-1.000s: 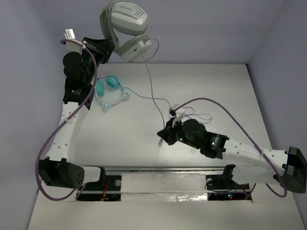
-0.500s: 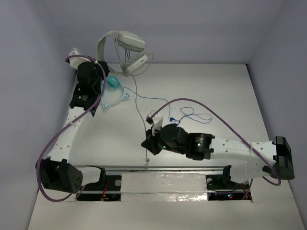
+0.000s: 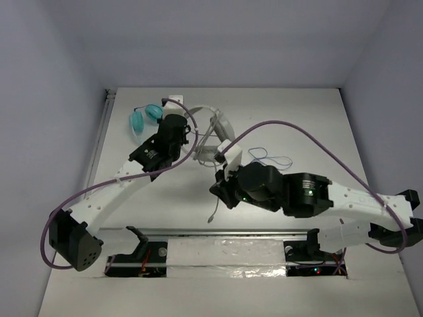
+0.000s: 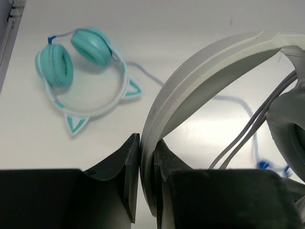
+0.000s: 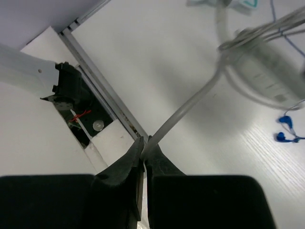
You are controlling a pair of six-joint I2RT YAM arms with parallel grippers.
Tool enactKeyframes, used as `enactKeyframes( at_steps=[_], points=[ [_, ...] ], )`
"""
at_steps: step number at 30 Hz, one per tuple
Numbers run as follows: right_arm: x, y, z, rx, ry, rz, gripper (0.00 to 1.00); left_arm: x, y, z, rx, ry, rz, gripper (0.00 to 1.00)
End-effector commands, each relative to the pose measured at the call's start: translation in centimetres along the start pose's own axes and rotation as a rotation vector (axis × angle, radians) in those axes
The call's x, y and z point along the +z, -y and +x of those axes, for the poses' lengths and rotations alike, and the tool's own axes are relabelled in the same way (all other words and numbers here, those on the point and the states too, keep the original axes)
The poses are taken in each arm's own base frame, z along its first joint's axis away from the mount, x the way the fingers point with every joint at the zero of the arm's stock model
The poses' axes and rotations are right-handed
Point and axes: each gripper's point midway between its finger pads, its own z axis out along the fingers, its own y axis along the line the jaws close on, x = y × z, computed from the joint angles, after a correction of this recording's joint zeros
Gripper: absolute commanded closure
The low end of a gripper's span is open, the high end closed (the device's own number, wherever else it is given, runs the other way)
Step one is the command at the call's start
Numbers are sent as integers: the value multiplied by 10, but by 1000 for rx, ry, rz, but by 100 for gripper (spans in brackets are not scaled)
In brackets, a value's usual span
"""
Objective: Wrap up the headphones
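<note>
The white-and-grey headphones (image 3: 220, 124) hang at the middle of the table. My left gripper (image 3: 190, 135) is shut on their headband; the left wrist view shows the band (image 4: 205, 67) pinched between the fingers (image 4: 128, 167), with a grey ear cup (image 4: 290, 124) and two cable strands (image 4: 257, 138) to the right. My right gripper (image 3: 220, 196) is shut on the thin white cable (image 5: 190, 105), which runs taut up to the blurred cup (image 5: 267, 71). The cable's free end (image 3: 211, 215) dangles below the right gripper.
Teal cat-ear headphones (image 3: 145, 117) lie at the back left, also seen in the left wrist view (image 4: 81, 71). Thin blue earphones (image 3: 274, 158) lie right of centre, with buds (image 5: 286, 133). A metal rail (image 3: 218, 232) runs along the near edge.
My left arm has brought the headphones down from high at the back left to the table's middle. My right gripper has stayed shut on the cable and risen, now close beside the headphones.
</note>
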Motion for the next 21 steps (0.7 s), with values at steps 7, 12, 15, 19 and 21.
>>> enactKeyframes(
  at_steps=[7,12,15,19,21],
  points=[
    [-29,57,-13,-137,-43,228,100,-60,28,57,283,-123,184,100],
    [-37,103,-5,-140,-77,403,100,-77,36,72,321,-175,275,100],
    [-44,128,-4,-95,-55,475,100,-86,42,74,299,-170,346,100],
    [-50,168,0,-26,-15,578,100,-106,59,75,272,-174,509,100],
    [-44,167,4,-8,2,555,100,-119,69,70,265,-157,604,100]
  ],
)
